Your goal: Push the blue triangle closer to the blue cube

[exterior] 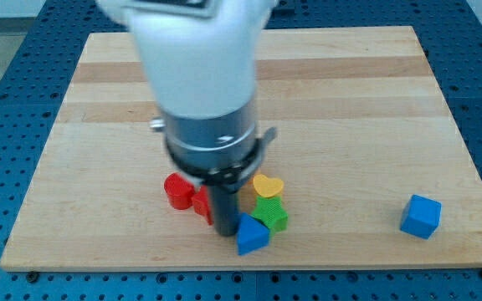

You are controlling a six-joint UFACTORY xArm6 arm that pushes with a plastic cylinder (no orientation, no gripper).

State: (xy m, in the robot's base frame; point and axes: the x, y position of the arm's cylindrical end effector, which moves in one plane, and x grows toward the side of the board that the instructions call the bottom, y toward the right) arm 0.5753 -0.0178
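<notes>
The blue triangle lies near the view's bottom, at the lower middle of the wooden board. The blue cube sits far to the view's right, near the board's bottom right corner. My tip is at the end of the dark rod, touching or almost touching the blue triangle's left side. The arm's white and grey body hangs over the board's middle and hides what lies under it.
A green block sits just above the blue triangle, touching it. A yellow heart lies above the green block. A red block and another red block, partly hidden by the rod, lie left of my tip.
</notes>
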